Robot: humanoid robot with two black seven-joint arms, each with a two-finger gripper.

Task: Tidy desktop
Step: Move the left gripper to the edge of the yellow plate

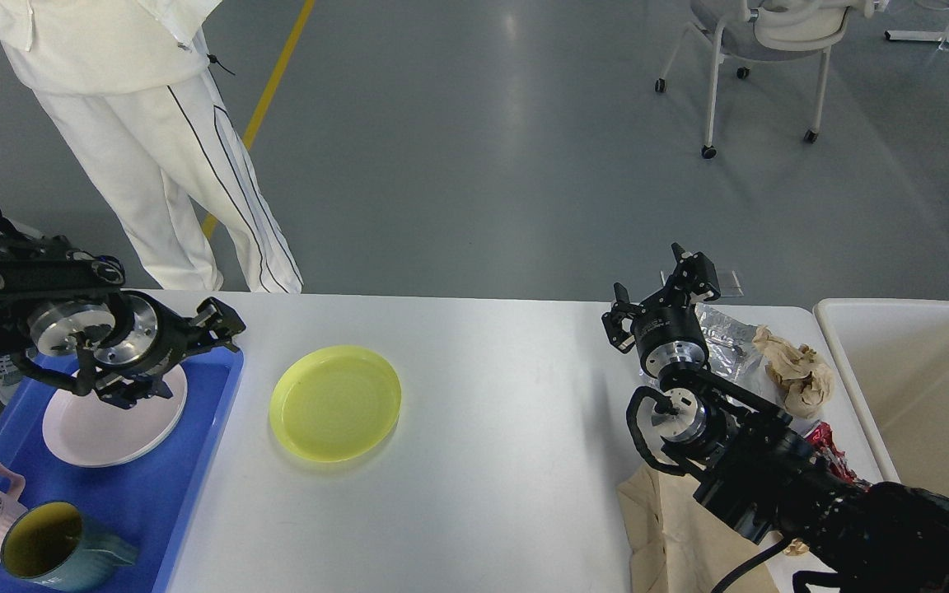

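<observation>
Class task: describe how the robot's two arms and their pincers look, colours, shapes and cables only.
Both arms are matte black, built from rounded segments with shiny silver disc-shaped joints. The left pincer and right pincer are black, each with two short fingers. A black cable loops beside the right arm's silver joint.

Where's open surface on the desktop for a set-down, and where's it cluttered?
Desktop: widest bare patch lies between the yellow plate and the right gripper; also the near strip below the plate. Crowded: right end with crumpled paper, foil, brown paper bag; the blue tray fills the left end.
</observation>
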